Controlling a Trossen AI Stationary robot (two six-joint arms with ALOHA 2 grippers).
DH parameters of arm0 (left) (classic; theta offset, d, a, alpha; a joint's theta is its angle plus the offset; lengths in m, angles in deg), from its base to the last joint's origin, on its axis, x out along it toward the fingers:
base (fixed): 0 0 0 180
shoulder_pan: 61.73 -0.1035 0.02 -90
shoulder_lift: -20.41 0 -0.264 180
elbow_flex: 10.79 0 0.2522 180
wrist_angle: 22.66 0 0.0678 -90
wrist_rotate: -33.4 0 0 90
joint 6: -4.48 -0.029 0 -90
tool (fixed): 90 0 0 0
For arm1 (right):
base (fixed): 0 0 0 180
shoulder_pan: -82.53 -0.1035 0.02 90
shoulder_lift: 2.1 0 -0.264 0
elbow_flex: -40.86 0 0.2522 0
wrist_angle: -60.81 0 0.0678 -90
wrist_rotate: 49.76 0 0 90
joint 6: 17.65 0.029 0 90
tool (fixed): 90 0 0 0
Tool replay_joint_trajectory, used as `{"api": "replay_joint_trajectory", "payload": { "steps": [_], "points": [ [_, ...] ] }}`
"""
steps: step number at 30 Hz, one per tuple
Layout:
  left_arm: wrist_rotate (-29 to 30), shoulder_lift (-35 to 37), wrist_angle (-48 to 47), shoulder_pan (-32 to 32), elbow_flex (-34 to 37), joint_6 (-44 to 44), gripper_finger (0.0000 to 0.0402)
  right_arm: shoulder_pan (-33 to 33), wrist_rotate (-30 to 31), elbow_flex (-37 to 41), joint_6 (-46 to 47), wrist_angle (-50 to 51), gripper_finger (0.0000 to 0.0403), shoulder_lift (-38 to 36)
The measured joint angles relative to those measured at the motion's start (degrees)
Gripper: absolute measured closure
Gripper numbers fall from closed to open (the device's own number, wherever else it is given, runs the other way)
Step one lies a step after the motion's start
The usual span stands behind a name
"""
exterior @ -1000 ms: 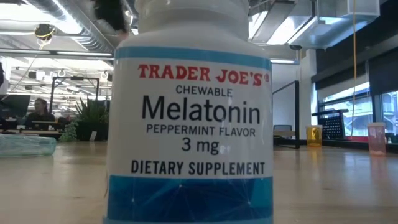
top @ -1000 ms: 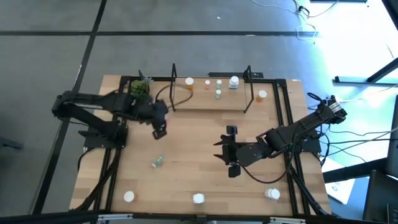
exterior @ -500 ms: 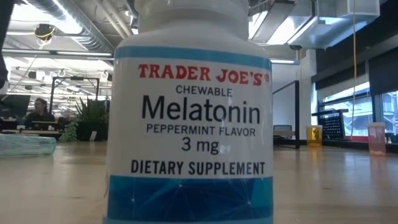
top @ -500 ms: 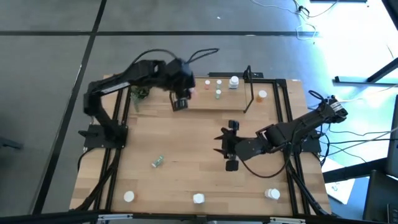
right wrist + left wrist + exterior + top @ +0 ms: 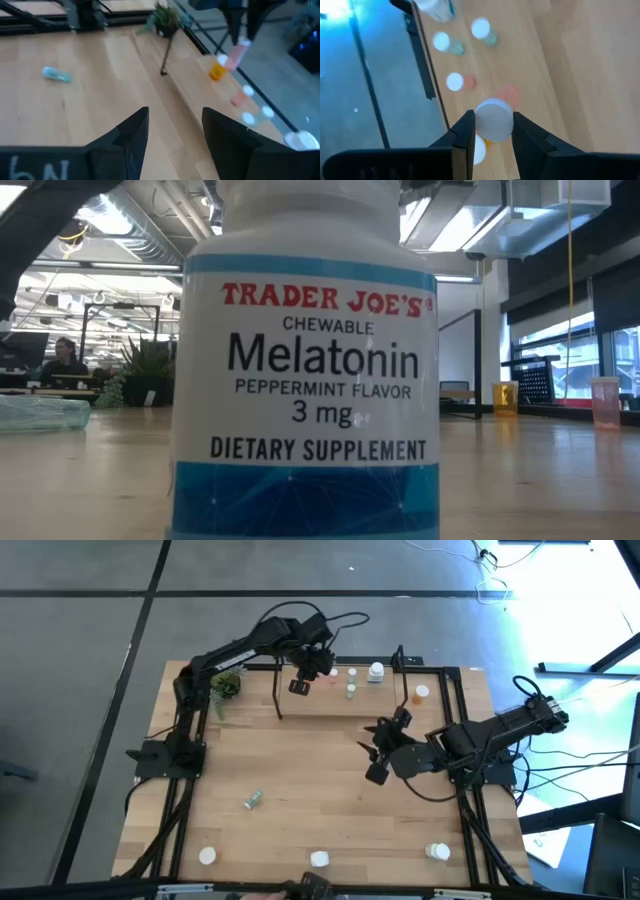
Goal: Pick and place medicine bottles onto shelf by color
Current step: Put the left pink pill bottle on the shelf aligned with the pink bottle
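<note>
Looking down, you see your left hand (image 5: 300, 686) over the shelf (image 5: 340, 700) toward eleven o'clock, clamped on a pale pink bottle (image 5: 493, 119) with a white cap; its body is mostly hidden under that cap. An orange bottle (image 5: 217, 71) stands just below it. Your right hand (image 5: 378, 772) hovers mid-bench toward three o'clock, fingers apart and empty. A Melatonin bottle (image 5: 305, 380) blocks most of the low view, top and base cut off.
</note>
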Motion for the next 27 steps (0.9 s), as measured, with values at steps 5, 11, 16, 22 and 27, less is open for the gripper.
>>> {"api": "replay_joint_trajectory", "payload": {
  "steps": [5,11,16,22,27],
  "points": [
    [-0.1,-5.2,0.9,-0.3,0.0,-3.6,0.0316,3.8,0.7,0.0,4.4,6.1,0.0216,0.2],
    [0.0,-8.6,2.4,0.5,0.0,-5.8,0.0316,7.0,7.4,0.0,6.5,10.1,0.0216,0.3],
    [0.0,-8.5,6.0,1.8,0.9,-6.4,0.0316,8.9,8.6,0.0,5.2,11.1,0.0216,0.3],
    [0.7,-8.5,7.6,2.5,2.2,-7.3,0.0316,10.4,8.7,0.0,4.6,11.8,0.0216,0.3],
    [1.8,-8.6,8.8,2.3,3.9,-7.3,0.0316,10.6,8.6,0.0,4.6,12.1,0.0216,0.3]
  ]
}}
